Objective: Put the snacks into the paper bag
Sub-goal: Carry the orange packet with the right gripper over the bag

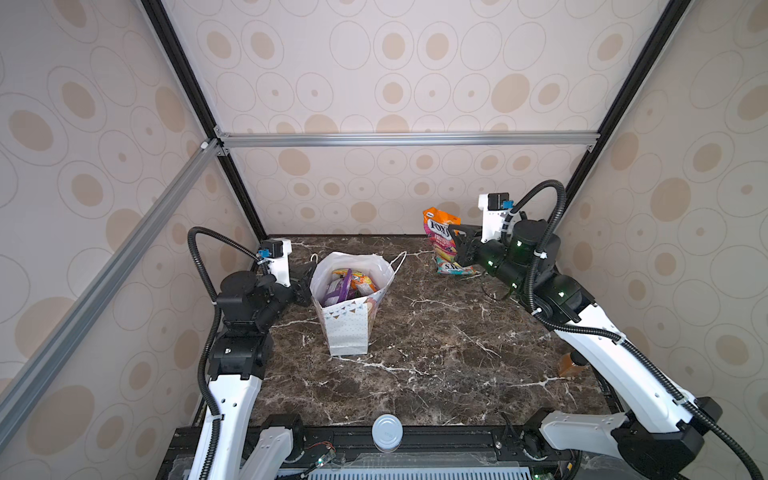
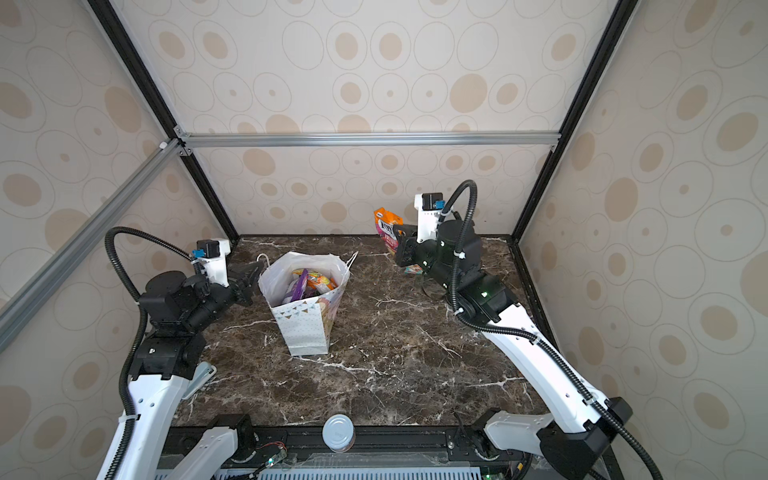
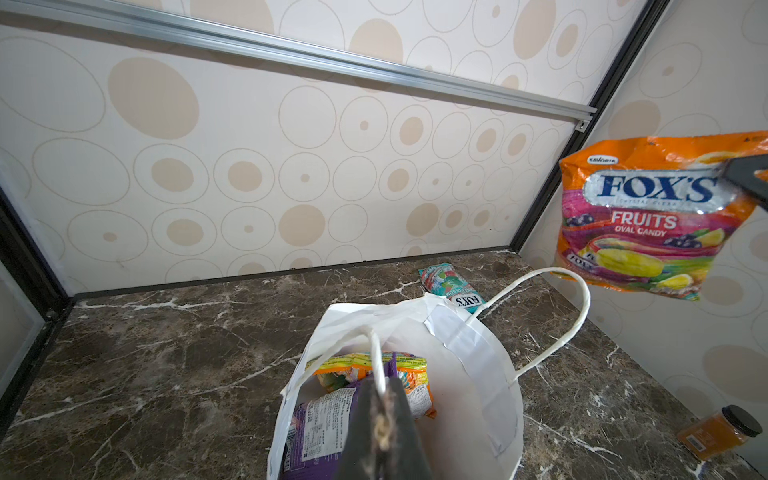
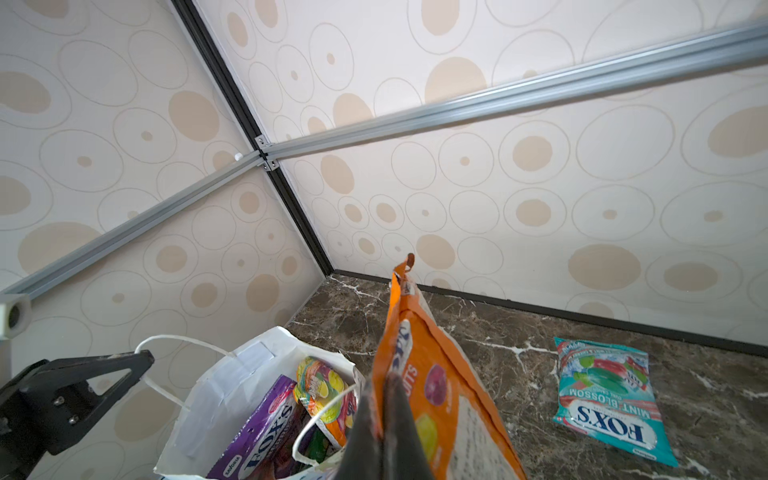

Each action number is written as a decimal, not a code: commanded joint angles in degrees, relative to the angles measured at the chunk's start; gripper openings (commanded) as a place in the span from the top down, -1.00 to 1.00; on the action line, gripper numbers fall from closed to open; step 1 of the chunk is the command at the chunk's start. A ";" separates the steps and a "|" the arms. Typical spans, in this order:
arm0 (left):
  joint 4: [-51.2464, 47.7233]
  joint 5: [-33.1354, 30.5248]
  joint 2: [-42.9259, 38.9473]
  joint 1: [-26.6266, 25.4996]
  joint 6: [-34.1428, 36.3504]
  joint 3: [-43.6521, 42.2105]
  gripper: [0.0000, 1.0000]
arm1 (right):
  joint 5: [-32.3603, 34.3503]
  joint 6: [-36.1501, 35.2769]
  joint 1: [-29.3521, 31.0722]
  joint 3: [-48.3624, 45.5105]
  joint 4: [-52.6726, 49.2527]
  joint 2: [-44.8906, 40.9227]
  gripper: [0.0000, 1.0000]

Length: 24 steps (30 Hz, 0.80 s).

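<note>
The white paper bag [image 1: 348,328] [image 2: 305,328] stands open on the left half of the marble table. A purple snack packet [image 3: 324,415] [image 4: 262,424] and a yellow-green and orange one [image 4: 320,386] stick up inside it. My left gripper [image 1: 309,276] [image 3: 380,386] is shut on the bag's near cord handle [image 3: 376,357] at the rim. My right gripper [image 1: 457,243] [image 4: 384,384] is shut on an orange FOX'S snack packet [image 1: 439,232] [image 3: 648,224], held in the air to the right of the bag. A teal packet [image 1: 455,270] [image 4: 606,395] lies flat on the table near the back wall.
A small amber jar with a black lid [image 1: 571,363] [image 3: 719,432] stands by the right wall, behind my right arm. A white round cap [image 1: 387,432] [image 2: 338,432] sits at the table's front edge. Patterned walls and frame bars close in three sides.
</note>
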 commanded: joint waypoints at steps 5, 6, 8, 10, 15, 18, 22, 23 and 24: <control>4.76 2.30 -0.78 0.28 0.34 1.08 1.00 | 2.56 -5.45 4.45 7.73 -0.10 2.54 1.00; 5.19 2.54 -0.87 0.24 0.07 0.87 1.00 | 2.99 -6.18 5.21 8.55 -0.22 2.90 1.00; 5.59 3.00 -0.87 0.28 -0.19 0.64 1.00 | 4.09 -8.03 6.80 10.62 -0.72 4.06 1.00; 5.77 3.17 -0.78 0.26 -0.53 0.57 1.00 | 4.72 -9.38 7.97 13.47 -1.89 5.68 1.00; 5.64 3.05 -0.84 0.20 -0.56 0.66 1.00 | 5.82 -12.88 11.69 20.01 -3.92 9.54 1.00; 5.59 2.72 -1.08 0.28 -0.36 0.55 1.00 | 6.13 -13.96 12.91 22.71 -3.98 11.15 1.00; 5.36 2.46 -1.20 0.26 -0.15 0.64 1.00 | 5.54 -14.77 13.81 26.22 -4.61 13.40 1.00; 5.42 2.48 -1.13 0.26 -0.12 0.65 1.00 | 5.34 -14.88 14.00 26.99 -4.76 14.06 1.00; 5.35 2.39 -1.13 0.24 -0.15 0.64 1.00 | 5.09 -14.91 14.09 27.55 -4.89 14.53 1.00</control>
